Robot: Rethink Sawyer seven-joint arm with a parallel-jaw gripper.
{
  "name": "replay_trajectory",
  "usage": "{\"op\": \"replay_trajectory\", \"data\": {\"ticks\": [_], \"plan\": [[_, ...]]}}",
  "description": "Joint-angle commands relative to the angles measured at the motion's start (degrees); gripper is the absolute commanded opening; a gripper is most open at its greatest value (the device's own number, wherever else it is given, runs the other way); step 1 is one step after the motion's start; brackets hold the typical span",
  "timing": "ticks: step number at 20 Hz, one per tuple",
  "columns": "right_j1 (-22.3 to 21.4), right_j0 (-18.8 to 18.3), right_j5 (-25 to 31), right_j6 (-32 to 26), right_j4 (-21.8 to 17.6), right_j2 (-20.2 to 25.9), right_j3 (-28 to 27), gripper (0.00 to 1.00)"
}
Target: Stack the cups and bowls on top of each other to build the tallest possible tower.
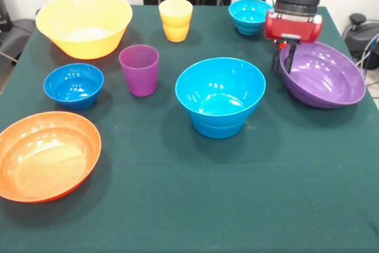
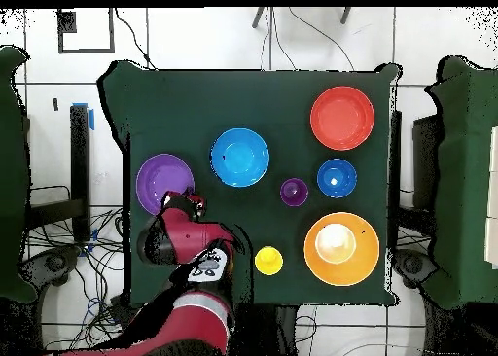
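My gripper (image 1: 282, 58) is at the table's far right, its fingers astride the left rim of the wide purple bowl (image 1: 323, 75), which sits tilted. In the overhead view the gripper (image 2: 181, 198) is at that bowl's (image 2: 160, 180) lower right rim. The mid-blue bowl stands at the centre. The purple cup (image 1: 139, 69) is to its left. The yellow cup (image 1: 176, 11) sits at the back. The small cyan bowl (image 1: 250, 16) is behind the gripper. No tower shows.
The large yellow bowl (image 1: 84, 25) stands at the back left, the small dark blue bowl (image 1: 73, 85) in front of it, the wide orange bowl (image 1: 47, 155) at the front left edge. Cables lie off the table's right side.
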Motion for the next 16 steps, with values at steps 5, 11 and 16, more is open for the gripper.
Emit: {"op": "replay_trajectory", "data": {"ticks": [5,11,16], "plan": [[-16.66,-5.13,17.87,3.24,-2.18,7.17,5.14,0.00],[-24.62,-9.45,27.50,0.29,-1.61,10.90,6.97,0.00],[-28.65,-12.06,33.10,-1.38,-0.84,13.44,7.34,0.00]]}}
